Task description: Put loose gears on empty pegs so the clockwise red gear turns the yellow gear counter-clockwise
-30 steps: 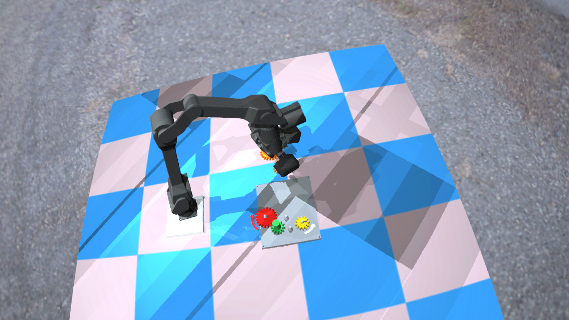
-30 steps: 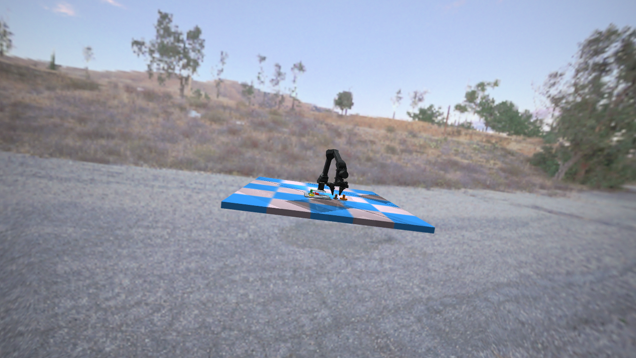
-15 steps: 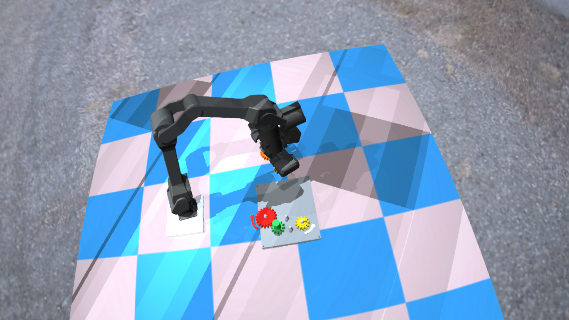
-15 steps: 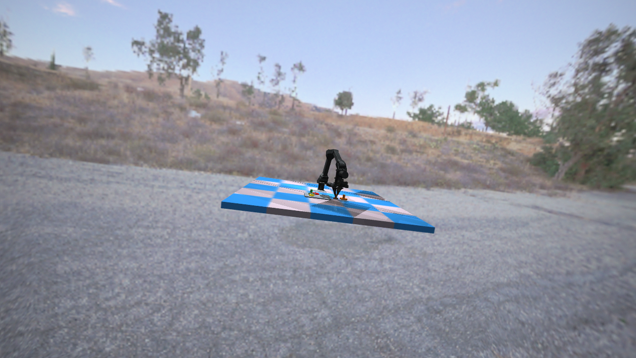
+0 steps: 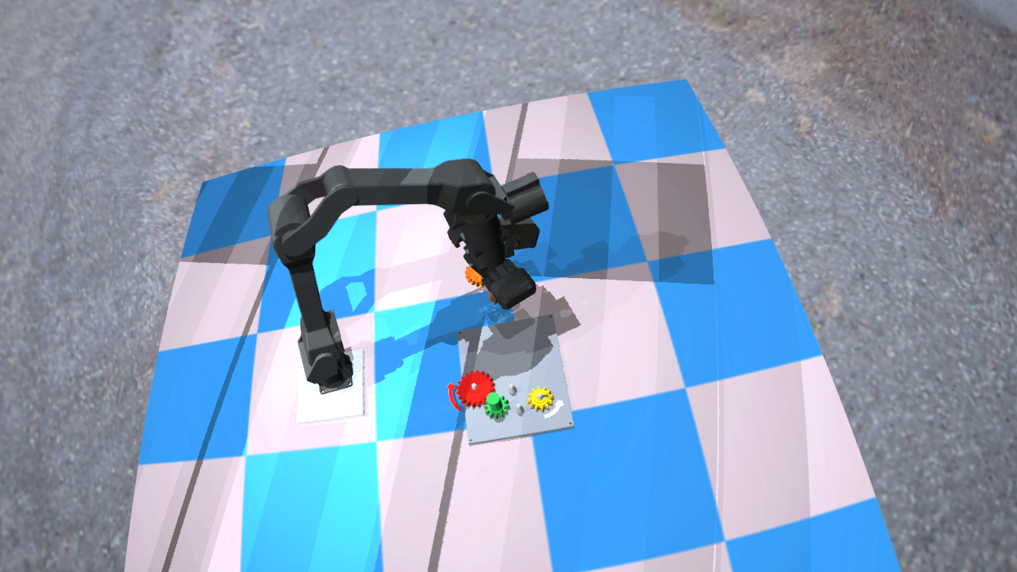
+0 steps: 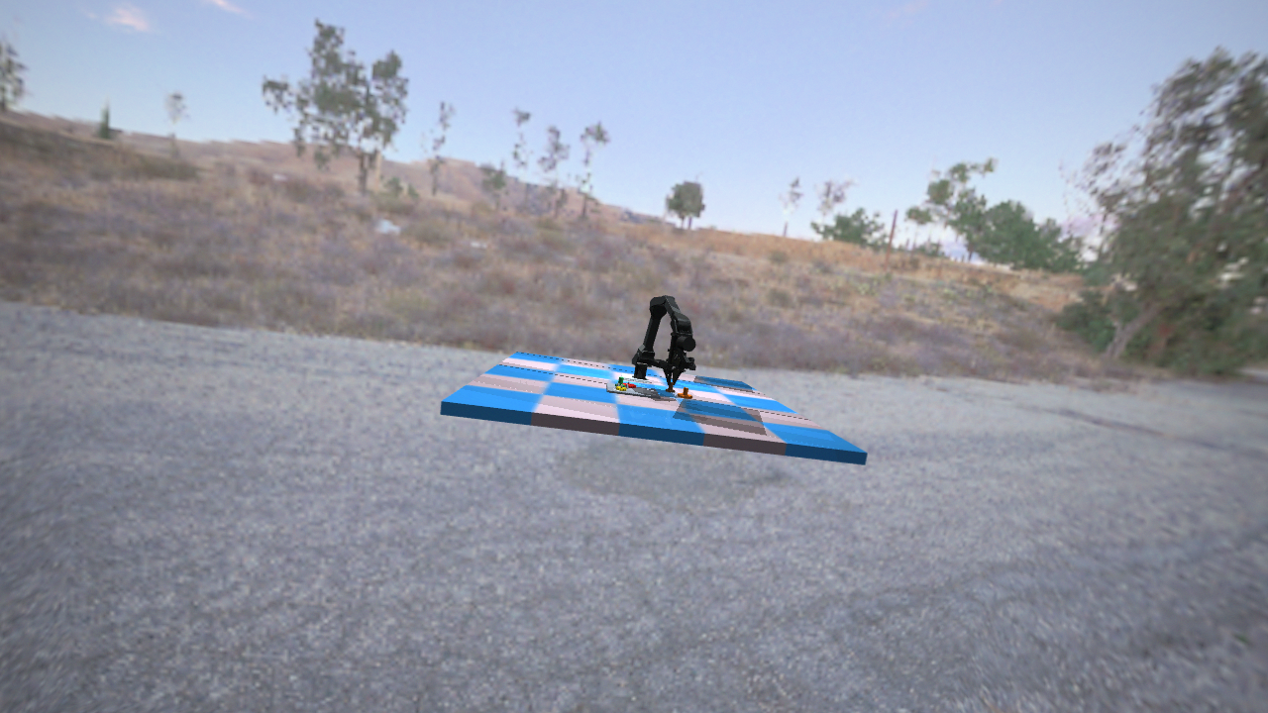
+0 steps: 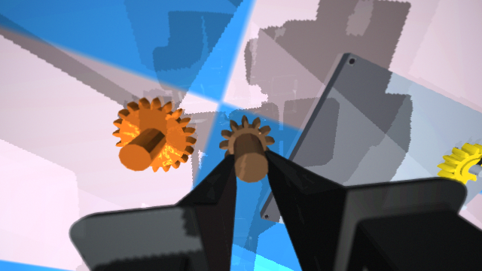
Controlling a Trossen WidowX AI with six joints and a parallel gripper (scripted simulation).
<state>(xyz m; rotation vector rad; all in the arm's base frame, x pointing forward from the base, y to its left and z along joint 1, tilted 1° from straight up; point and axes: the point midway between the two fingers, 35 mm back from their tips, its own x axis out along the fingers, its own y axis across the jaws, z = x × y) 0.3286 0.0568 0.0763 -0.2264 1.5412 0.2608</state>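
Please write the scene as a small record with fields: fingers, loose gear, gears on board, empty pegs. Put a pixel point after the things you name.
fingers: closed on the brown gear's handle (image 7: 251, 165)
loose gear: orange (image 5: 473, 275) (image 6: 685, 392) (image 7: 152, 135), on the table, outside the grey board (image 5: 512, 427) (image 7: 361, 86)
gears on board: red (image 5: 483, 393), green (image 5: 495, 408), yellow (image 5: 538, 400) (image 7: 457, 165)
empty pegs: two visible (image 5: 512, 389) (image 5: 520, 409), between green and yellow
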